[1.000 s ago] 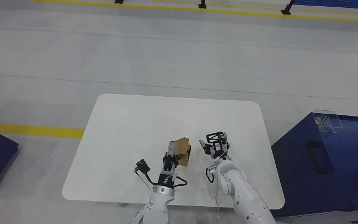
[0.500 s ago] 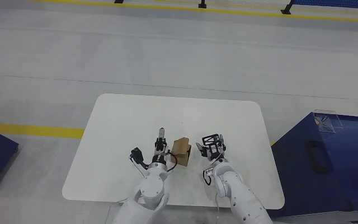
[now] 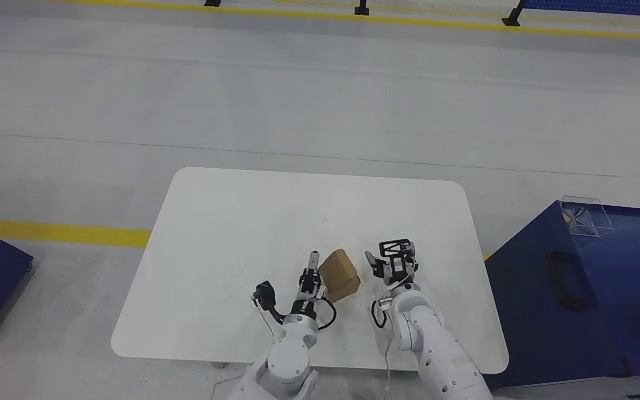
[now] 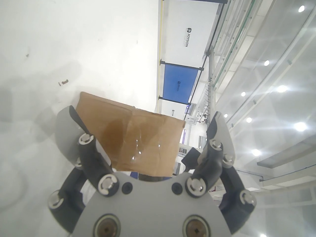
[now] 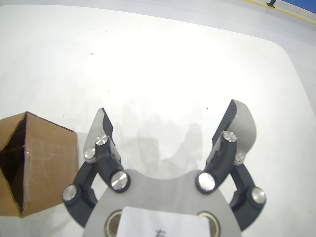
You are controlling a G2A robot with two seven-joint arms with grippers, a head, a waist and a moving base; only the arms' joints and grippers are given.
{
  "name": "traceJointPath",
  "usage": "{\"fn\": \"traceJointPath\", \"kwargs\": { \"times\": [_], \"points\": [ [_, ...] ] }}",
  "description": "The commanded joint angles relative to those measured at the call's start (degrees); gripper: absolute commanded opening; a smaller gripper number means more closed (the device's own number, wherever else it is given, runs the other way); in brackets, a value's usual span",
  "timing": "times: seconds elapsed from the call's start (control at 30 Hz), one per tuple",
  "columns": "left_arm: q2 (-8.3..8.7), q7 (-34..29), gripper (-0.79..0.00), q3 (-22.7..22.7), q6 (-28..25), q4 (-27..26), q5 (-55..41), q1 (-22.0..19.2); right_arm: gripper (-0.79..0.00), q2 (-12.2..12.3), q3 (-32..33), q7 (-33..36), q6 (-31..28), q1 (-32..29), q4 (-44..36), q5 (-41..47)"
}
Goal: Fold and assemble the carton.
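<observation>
A small brown carton stands on the white table, near its front edge. In the right wrist view the carton shows one open end with a dark inside. My left gripper is open right beside the carton's left side. In its own view the carton sits between the spread fingers of the left gripper, with clear tape along a seam. My right gripper is open just right of the carton, apart from it, and the right gripper holds nothing.
A dark blue cabinet stands off the table's right side. Bare tabletop stretches behind and left of the carton. The table's front edge lies close behind both arms.
The left gripper swung away to the left of the carton, then came back against it. The carton now sits slightly further right and looks turned more at an angle. The right gripper shifted slightly.
</observation>
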Motion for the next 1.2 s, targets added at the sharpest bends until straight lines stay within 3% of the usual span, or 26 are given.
{"fn": "traceJointPath", "kwargs": {
  "times": [0.0,0.13,0.43,0.63,0.7,0.9,1.17],
  "points": [
    [0.31,-3.58,0.000,-0.77,0.02,-2.31,-1.72,2.05,0.000,0.00,-0.01,0.01,-0.01,0.00,0.00,-0.01],
    [0.23,-7.04,0.000,-3.49,3.77,-3.76,-10.22,2.78,0.000,0.00,-0.01,0.01,-0.01,0.00,0.00,-0.01],
    [0.27,-7.18,0.000,-3.45,3.89,-3.71,-9.82,2.78,0.000,0.03,1.24,0.42,-0.83,-0.58,-1.90,2.62],
    [1.35,-5.21,0.000,-3.05,8.98,-5.80,7.22,2.23,0.000,0.74,4.70,6.66,-3.56,-3.43,-9.86,5.05],
    [1.78,-6.77,-0.095,-2.51,12.33,-6.64,12.80,2.06,0.000,1.00,5.65,8.80,-4.10,-4.17,-12.12,4.76],
    [2.40,-13.00,-0.256,-2.83,16.63,-7.36,17.82,1.29,0.000,1.15,5.79,11.07,-4.00,-5.07,-14.61,2.70],
    [1.56,-13.09,-0.311,-1.25,15.57,-3.70,17.21,-0.25,0.000,1.03,5.85,10.30,-3.65,-4.84,-13.30,1.68]
  ]
}}
